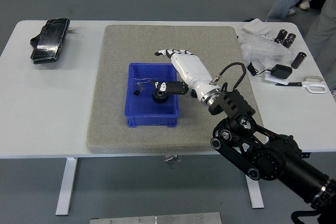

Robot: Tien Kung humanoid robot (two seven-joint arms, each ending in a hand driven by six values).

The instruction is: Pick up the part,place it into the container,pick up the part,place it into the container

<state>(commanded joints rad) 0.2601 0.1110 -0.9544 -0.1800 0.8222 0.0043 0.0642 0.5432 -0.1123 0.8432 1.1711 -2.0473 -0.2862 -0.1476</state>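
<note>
Right hand (pixel 181 72) open above blue container (pixel 137 116); gear (pixel 159 96) inside.

Right arm: black, jointed — reaches in from the lower right corner, angled up and leftward.
Right hand (pixel 181 72): white, palm turned down, fingers (pixel 167 53) stretched out and loose; thumb (pixel 169 87) tucked low — gripping nothing.

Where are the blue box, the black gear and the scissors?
blue box (pixel 137 120), head view, on its front wall.
black gear (pixel 159 96), head view, on its toothed edge.
scissors (pixel 315 81), head view, on the white handles.
</note>
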